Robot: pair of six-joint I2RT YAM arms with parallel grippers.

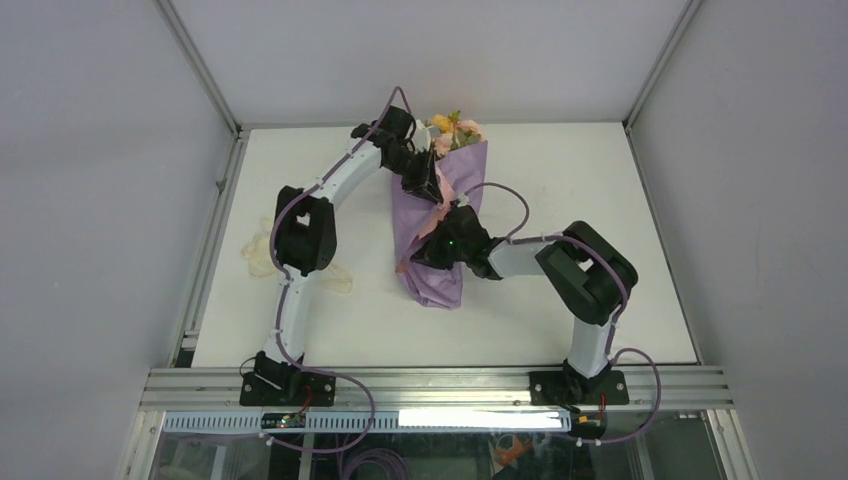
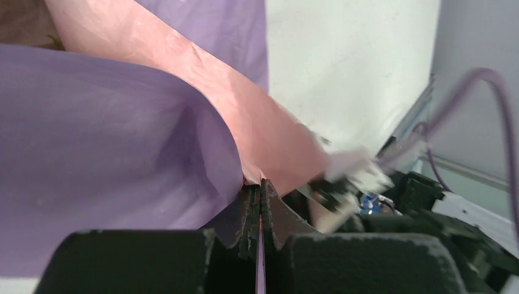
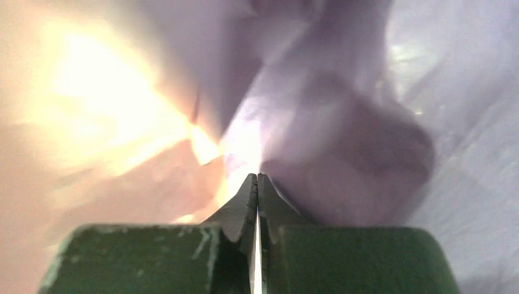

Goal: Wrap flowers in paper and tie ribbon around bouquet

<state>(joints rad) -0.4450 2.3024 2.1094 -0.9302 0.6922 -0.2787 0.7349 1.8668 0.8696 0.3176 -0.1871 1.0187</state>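
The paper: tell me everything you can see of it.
The paper is a thin, creased sheet, lilac outside and pink inside, folded into a loose cone around the flowers, whose blooms stick out at the far, wide end. It lies on the white table, narrow end at the near side. The left gripper and right gripper are each shut on it.
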